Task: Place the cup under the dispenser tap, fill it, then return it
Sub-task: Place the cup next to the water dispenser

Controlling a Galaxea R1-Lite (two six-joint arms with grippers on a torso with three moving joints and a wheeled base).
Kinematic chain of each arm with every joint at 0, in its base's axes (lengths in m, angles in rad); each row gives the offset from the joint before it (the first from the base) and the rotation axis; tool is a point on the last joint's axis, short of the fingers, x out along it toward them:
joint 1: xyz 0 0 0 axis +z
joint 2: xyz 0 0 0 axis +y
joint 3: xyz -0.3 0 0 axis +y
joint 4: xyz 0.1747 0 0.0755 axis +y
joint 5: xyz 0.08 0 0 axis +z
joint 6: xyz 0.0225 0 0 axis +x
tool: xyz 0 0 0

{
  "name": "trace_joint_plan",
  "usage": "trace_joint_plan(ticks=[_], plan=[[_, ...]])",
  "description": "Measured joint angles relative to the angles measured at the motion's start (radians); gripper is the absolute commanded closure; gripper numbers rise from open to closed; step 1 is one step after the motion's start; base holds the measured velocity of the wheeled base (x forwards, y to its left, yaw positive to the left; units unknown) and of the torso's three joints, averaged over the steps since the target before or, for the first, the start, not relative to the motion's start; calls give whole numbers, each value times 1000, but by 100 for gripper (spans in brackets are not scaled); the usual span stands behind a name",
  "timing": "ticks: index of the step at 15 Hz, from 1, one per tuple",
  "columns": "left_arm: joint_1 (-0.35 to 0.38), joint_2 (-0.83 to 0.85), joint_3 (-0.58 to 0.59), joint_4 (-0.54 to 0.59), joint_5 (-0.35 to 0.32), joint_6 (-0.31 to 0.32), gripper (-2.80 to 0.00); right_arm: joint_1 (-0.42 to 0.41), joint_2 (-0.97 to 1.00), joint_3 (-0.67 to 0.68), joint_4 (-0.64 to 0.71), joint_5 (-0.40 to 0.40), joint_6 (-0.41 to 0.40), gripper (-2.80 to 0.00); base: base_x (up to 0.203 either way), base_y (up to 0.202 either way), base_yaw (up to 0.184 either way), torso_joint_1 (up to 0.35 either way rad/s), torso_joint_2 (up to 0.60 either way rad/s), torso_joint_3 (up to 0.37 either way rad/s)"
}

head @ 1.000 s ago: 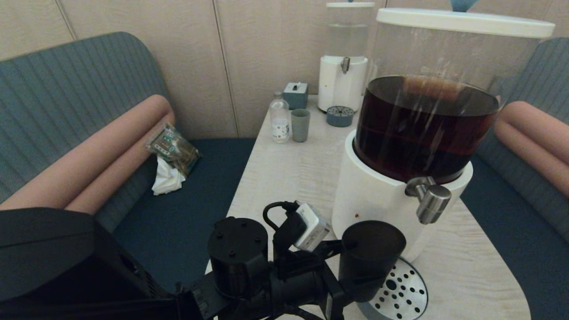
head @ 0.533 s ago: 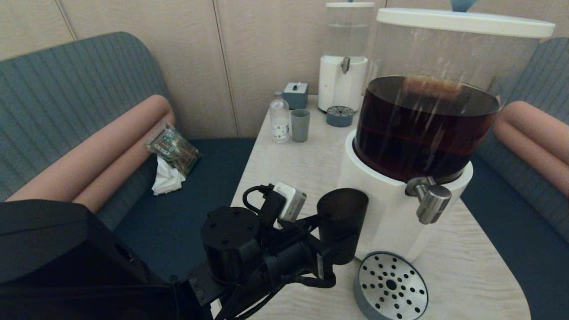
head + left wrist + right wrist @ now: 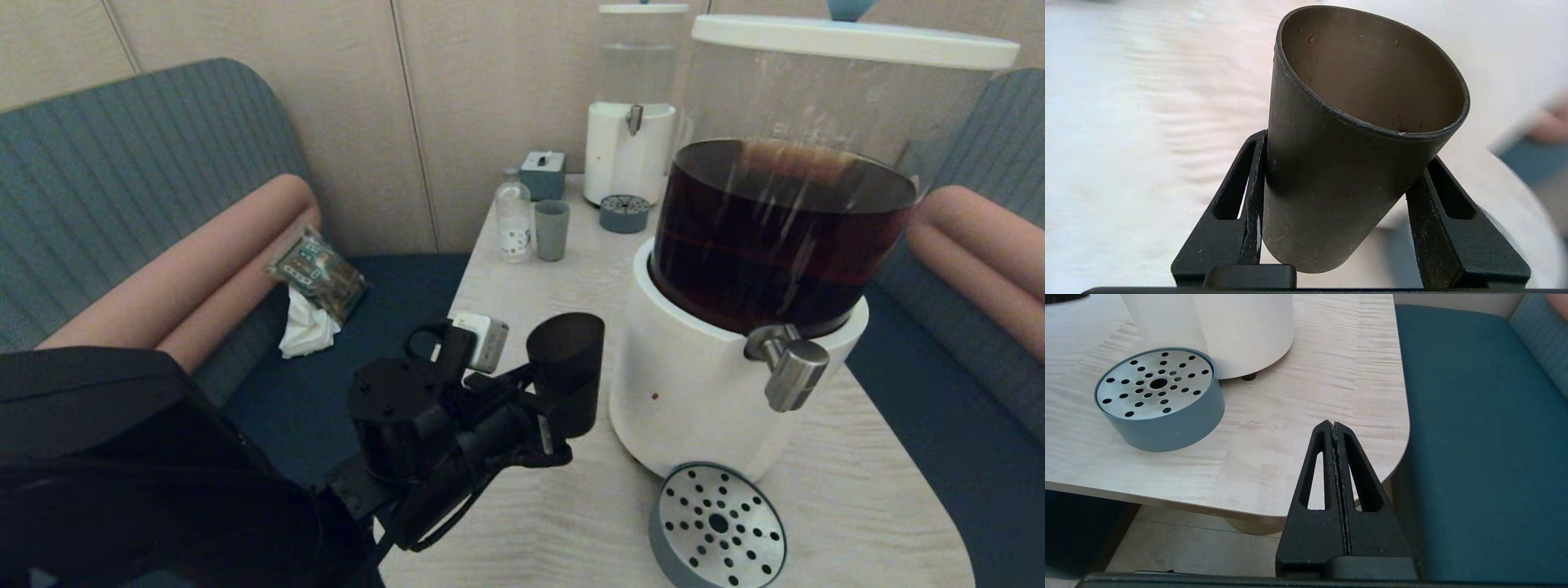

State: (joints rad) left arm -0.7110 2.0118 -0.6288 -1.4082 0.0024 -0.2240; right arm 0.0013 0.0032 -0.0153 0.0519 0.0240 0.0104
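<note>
Left end effector pinching black cup, raised beside dispenser

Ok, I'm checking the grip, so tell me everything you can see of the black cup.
The cup is a matte black, handleless tapered tumbler, lightly scuffed. It looks empty, its inside brownish and speckled. The left gripper clamps its lower body from both sides, holding it in the air, tilted, left of the white dispenser base and away from the drip tray.
</note>
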Motion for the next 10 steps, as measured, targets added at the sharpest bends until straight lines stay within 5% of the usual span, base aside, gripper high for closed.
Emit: trace_joint_plan(ticks=[6,10], plan=[[187,89,-98,-17,-17,7,0,0,0,0,0,0,0,0,0,0,0,0,0,0],[246,164,-159,-27,-20,11,0,0,0,0,0,0,0,0,0,0,0,0,0,0]])
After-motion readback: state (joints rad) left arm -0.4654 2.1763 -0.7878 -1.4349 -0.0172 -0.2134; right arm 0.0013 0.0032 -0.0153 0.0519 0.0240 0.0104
